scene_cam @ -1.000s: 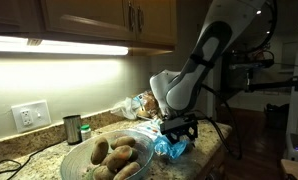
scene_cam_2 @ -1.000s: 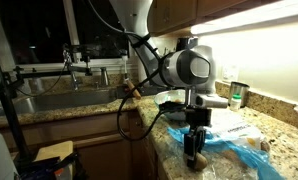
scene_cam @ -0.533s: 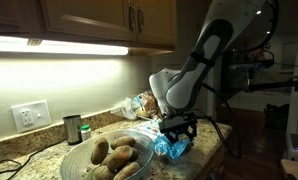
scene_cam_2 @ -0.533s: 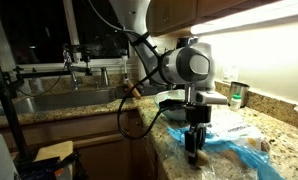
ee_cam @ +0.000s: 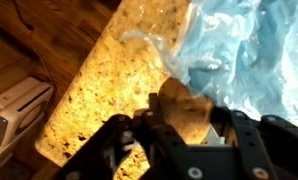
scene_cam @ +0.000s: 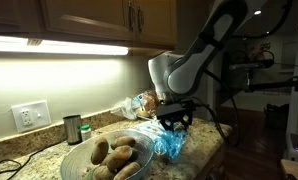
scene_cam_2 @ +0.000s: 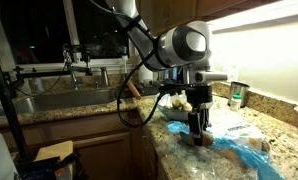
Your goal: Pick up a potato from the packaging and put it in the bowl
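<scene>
In an exterior view, one wall outlet (scene_cam: 29,116) sits far left. Next come one metal cup (scene_cam: 72,129) and one glass bowl (scene_cam: 71,158) holding about six potatoes (scene_cam: 117,155). One blue packaging (scene_cam: 169,148) lies at the bowl's 3 o'clock, and the gripper (scene_cam: 172,121) hangs at the packaging's 12 o'clock.

In the wrist view, the fingers (ee_cam: 114,140) pinch one held potato (ee_cam: 184,105). The packaging spreads toward its 1 o'clock, and bare granite counter (ee_cam: 99,85) lies toward 10 o'clock.

In an exterior view, one sink (scene_cam_2: 49,100) lies at the gripper's 9 o'clock.
</scene>
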{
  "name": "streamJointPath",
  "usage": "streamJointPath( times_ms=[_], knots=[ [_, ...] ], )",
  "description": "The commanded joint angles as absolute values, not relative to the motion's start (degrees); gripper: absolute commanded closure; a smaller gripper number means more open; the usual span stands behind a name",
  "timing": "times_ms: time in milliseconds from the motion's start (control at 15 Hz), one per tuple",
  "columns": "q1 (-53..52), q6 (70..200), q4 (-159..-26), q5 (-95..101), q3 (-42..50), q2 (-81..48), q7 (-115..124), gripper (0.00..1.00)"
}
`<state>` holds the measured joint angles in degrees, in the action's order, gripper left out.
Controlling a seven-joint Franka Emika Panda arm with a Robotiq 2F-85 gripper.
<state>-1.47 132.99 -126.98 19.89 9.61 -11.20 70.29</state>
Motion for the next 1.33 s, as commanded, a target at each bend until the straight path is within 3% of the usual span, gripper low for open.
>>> streamJointPath(
  times_ms=[0,1267],
  knots=[
    [-1.5,134.3,-131.4,22.6,9.1,-5.6,72.9,0.75],
    [-1.3,133.0,-128.1,24.8,2.7,-1.5,65.7,0.75]
  ],
)
